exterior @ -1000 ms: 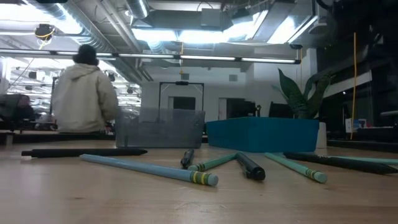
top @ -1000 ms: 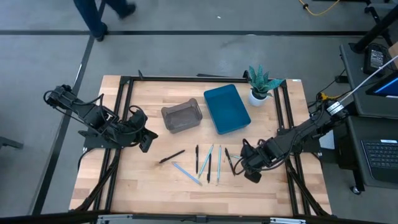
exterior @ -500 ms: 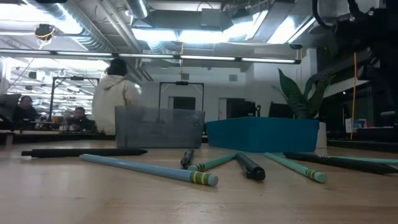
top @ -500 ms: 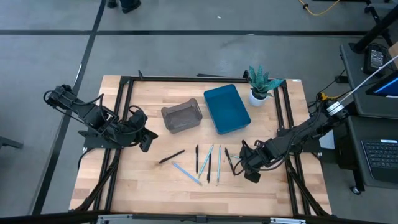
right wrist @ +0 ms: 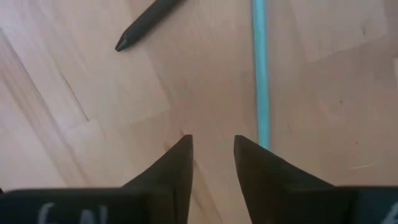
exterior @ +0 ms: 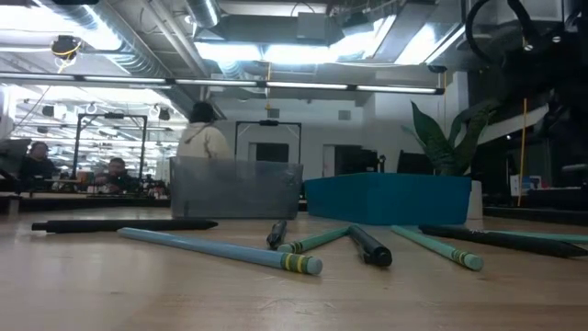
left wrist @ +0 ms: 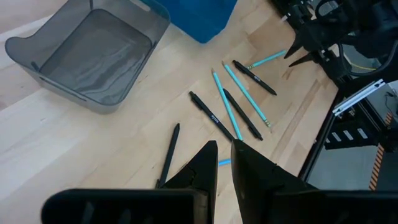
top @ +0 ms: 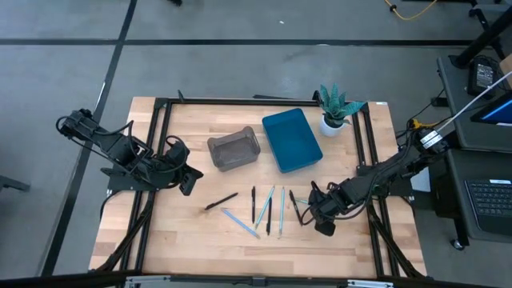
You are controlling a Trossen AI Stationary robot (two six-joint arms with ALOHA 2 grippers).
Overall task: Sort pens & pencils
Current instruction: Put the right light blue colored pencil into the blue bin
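No writing on anything can be read. The pens and pencils (top: 264, 210) are thin black and light blue sticks lying loose on the wooden table (top: 184, 236), in front of the grey bin (top: 234, 150) and blue tray (top: 291, 140). The right gripper (top: 314, 213) sits low beside them, its fingers a little apart, holding nothing. The left gripper (top: 192, 179) waits at the left, fingers nearly together, empty.
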